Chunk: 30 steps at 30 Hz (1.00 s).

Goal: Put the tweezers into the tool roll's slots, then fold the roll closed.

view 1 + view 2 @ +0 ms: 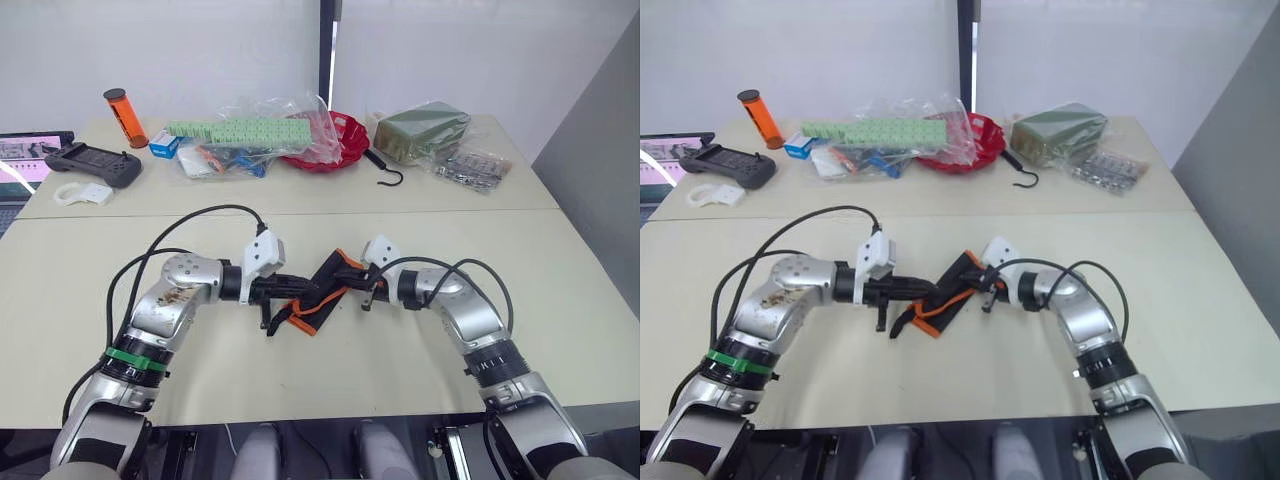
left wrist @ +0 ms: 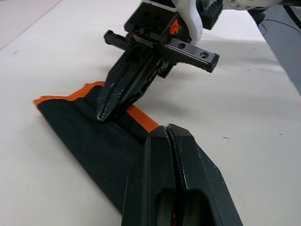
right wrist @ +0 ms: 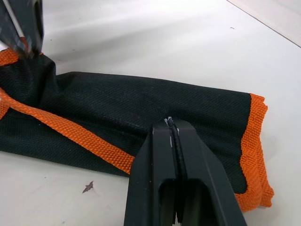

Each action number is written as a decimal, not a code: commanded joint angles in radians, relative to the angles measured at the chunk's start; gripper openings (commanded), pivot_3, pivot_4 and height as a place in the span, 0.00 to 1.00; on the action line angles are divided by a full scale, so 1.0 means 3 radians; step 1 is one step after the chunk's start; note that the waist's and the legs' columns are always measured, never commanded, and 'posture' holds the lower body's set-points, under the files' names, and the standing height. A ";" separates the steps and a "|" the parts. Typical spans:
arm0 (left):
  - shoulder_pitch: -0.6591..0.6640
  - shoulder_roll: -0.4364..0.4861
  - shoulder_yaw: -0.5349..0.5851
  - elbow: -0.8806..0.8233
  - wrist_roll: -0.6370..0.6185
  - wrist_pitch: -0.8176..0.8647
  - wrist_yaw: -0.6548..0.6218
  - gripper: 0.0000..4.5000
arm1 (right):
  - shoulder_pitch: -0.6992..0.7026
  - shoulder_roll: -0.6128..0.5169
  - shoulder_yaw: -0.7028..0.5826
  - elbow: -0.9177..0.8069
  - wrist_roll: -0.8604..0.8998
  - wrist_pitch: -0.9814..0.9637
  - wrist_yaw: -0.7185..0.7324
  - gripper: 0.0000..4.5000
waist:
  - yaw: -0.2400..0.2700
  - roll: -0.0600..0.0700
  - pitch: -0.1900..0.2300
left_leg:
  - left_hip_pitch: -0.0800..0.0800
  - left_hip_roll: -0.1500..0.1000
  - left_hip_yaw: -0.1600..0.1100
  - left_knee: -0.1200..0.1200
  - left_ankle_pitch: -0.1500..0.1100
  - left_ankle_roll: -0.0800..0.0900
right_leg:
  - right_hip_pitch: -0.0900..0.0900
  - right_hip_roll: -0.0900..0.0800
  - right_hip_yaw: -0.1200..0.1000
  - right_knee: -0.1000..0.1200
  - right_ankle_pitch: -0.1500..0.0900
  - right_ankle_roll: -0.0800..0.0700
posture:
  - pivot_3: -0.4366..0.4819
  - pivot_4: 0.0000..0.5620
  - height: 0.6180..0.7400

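Folding the tool roll [image 1: 318,292] at frame centre: left gripper [image 2: 170,136] and right gripper [image 3: 171,126] both pressed together, best pinning fabric flat, aligning orange edges.

This looks like a robotics lab or test room: plain white walls behind pale work tables [image 1: 300,380] pushed together. Well beyond the right gripper [image 1: 366,288] lie bagged parts [image 1: 470,166] and a red bowl [image 1: 335,140]. Far past the left gripper [image 1: 292,290] sit a handheld controller [image 1: 92,162], an orange canister [image 1: 125,117] and a lit screen [image 1: 28,152].
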 commanded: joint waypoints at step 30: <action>0.0457 -0.0095 -0.0382 0.0357 0.0642 -0.0156 0.0329 0.01 | 0.0241 0.0516 -0.0030 -0.0053 0.0158 -0.0018 -0.0097 0.00 | 0.0011 0.0010 -0.0014 | 0.0021 0.0003 0.0002 0.0003 0.0000 0.0001 | 0.0012 0.0003 0.0002 0.0004 -0.0010 0.0015 | 0.48 0.27 1.00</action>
